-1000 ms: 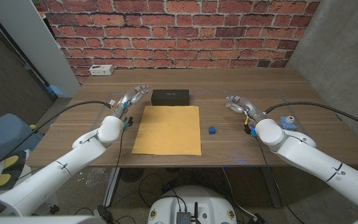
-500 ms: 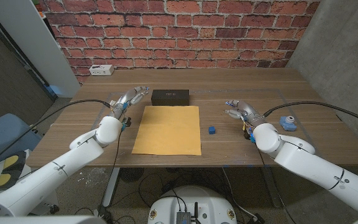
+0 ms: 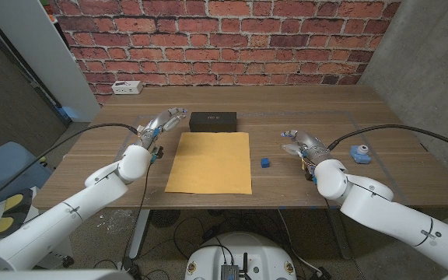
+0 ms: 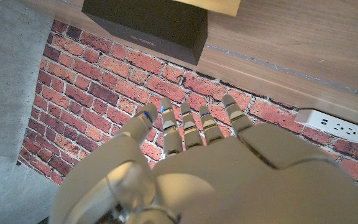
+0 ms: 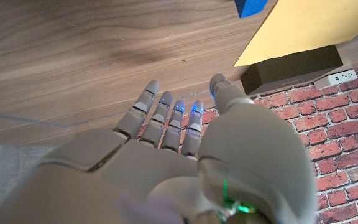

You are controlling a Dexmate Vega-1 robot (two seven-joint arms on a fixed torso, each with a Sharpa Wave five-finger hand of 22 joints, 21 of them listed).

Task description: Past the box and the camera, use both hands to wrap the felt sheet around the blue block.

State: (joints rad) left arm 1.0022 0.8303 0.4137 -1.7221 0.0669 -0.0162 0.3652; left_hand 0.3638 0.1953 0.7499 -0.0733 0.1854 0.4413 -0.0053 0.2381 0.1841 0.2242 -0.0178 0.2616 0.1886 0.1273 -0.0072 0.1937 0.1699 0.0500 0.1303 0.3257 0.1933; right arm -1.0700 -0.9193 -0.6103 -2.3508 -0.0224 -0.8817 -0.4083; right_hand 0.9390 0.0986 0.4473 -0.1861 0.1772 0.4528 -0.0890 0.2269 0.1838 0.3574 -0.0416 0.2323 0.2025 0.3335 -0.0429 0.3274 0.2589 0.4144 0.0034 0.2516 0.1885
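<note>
Mustard-yellow rectangular felt sheet lies flat mid-table; small blue cube block just right of it. Left hand, right hand empty, fingers apart. Brown wooden table; red brick wall behind.

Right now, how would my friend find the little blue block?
Find the big yellow-brown felt sheet lying flat on the wooden table. Just off its edge, toward the robot's right hand, sits the blue block: tiny, bright blue, unlike the long black box.
</note>
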